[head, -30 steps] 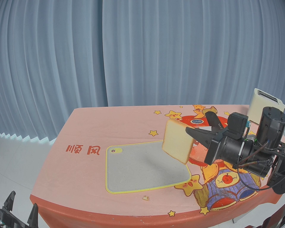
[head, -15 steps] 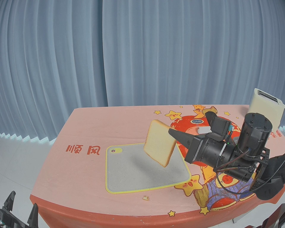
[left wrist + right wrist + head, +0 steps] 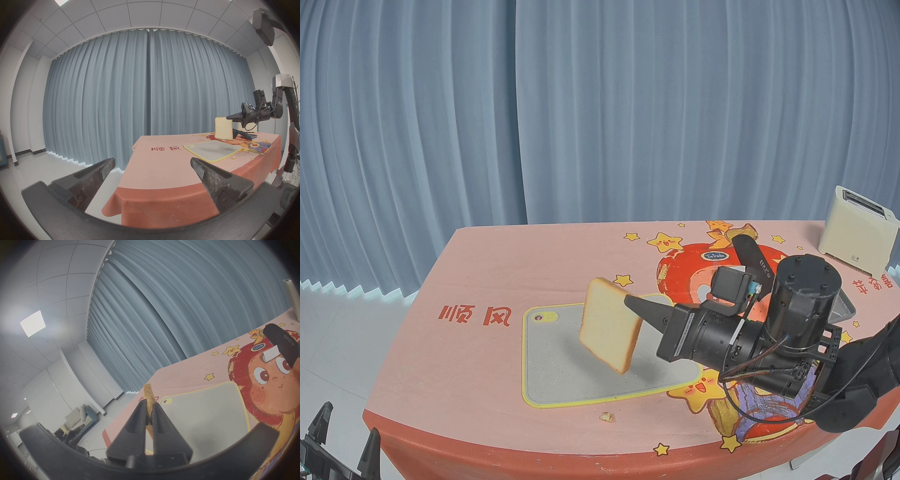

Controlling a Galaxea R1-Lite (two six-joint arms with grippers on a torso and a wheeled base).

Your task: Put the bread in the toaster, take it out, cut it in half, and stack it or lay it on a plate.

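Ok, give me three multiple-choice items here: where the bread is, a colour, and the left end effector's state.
1. Where is the bread?
A) in the toaster
B) in the air above the cutting board
C) flat on a plate

2. What colour is the cutting board's rim?
A) yellow
B) blue
C) black

3. The left end effector is:
A) shut on a knife
B) open and empty
C) shut on the bread

Answers: 1 B, the right end effector pinches it over the board; 2 A, a yellow edge rings the grey surface; 3 B, its jaws stand wide apart with nothing between.
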